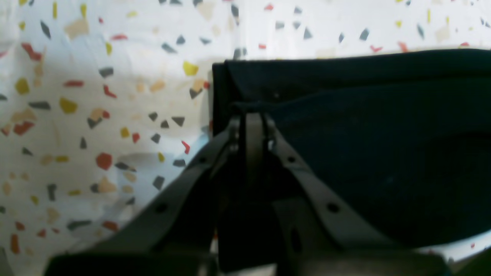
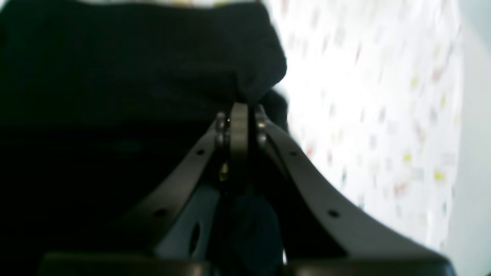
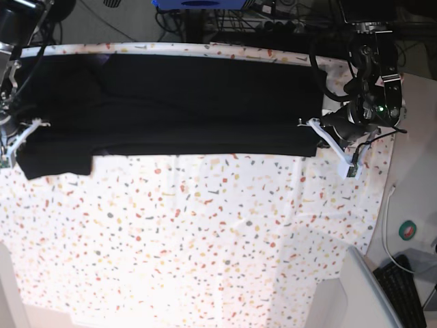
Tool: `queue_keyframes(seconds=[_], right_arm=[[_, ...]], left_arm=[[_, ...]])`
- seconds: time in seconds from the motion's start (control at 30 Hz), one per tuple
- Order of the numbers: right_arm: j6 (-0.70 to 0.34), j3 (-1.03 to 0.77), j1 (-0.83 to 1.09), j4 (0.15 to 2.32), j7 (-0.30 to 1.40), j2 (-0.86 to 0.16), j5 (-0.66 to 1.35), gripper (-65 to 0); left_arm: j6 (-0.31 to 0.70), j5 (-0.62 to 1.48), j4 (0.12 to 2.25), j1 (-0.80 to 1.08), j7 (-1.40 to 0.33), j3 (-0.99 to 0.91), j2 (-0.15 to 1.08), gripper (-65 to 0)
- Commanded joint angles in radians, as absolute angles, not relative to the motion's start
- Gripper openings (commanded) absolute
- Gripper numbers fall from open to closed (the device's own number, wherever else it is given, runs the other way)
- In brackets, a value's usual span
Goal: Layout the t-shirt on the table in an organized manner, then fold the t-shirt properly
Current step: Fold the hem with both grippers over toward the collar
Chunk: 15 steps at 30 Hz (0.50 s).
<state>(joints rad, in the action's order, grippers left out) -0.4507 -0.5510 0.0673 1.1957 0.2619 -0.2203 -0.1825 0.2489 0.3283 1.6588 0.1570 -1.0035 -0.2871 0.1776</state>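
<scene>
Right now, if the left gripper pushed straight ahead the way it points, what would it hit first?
The left gripper is shut on the t-shirt at its edge, so it would push into the black cloth first. Beyond the folded edge lies the table; depth is unclear.

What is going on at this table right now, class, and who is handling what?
A two-armed robot is working on a black t-shirt stretched along the far edge of the speckled table. Each arm pinches one end of it: the left gripper has its jaws shut on a folded edge near a corner, and the right gripper is shut on bunched cloth at the other end. The shirt looks folded lengthwise into a long band; no print shows.
</scene>
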Motion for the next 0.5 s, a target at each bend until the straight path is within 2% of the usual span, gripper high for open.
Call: queue_keyframes(seconds=[0.0,0.47], right_arm=[[-0.440,-0.561,0.065,1.231,0.243,-0.239,-0.177,-65.0],[-0.440,-0.564,0.203,1.451,0.390,-0.171,-0.176,-65.0]], left_arm=[[0.245,0.321,1.678,0.151,-0.990,-0.312,0.193,-65.0],[0.245,0.318,1.675,0.162,-0.987,-0.315,0.193,-65.0]])
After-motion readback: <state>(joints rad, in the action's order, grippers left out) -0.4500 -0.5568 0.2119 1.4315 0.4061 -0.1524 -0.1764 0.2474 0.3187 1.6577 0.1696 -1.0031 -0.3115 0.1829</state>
